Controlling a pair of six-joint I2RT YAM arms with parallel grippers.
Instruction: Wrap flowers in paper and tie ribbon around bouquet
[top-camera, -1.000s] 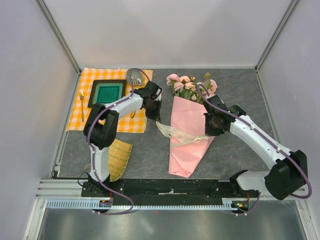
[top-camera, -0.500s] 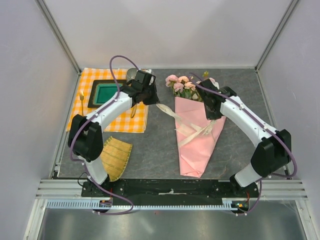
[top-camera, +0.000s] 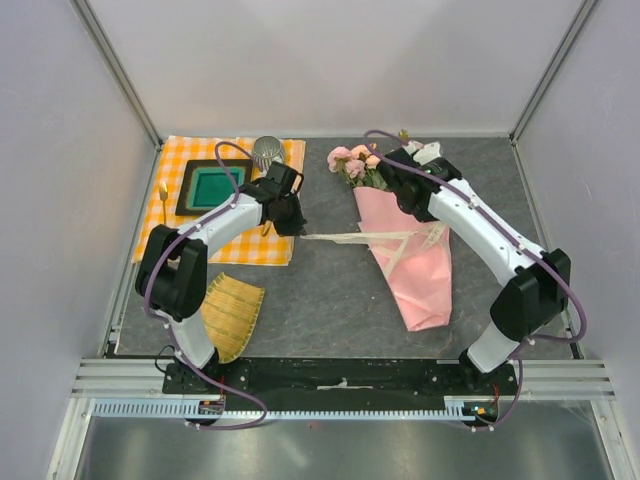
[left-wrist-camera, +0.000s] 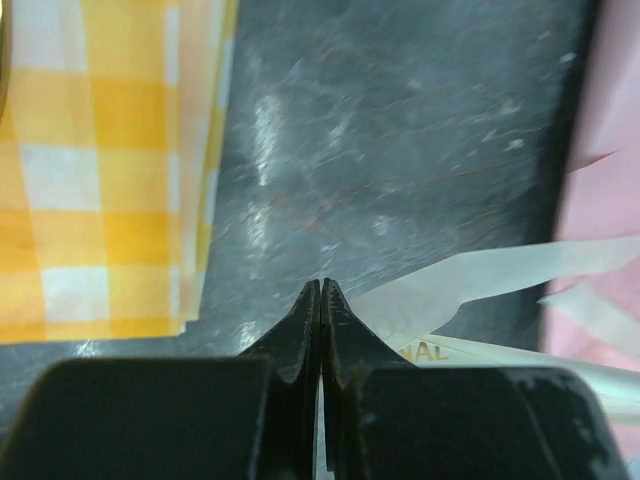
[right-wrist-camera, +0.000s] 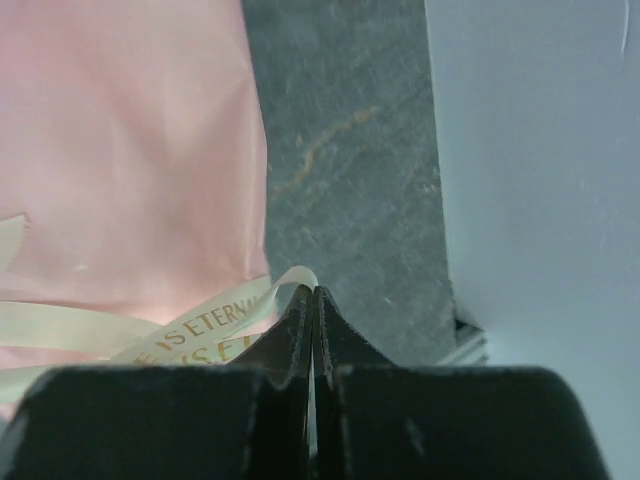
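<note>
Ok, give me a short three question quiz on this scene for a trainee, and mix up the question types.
1. True or false: the ribbon stretches straight from the left gripper to the bouquet.
2. What sits on the checked cloth? A green tray; B bouquet; C bamboo mat.
3. Fill in: the left gripper and the right gripper are both ___ on the ribbon.
Key: 1 true; 2 A; 3 shut.
</note>
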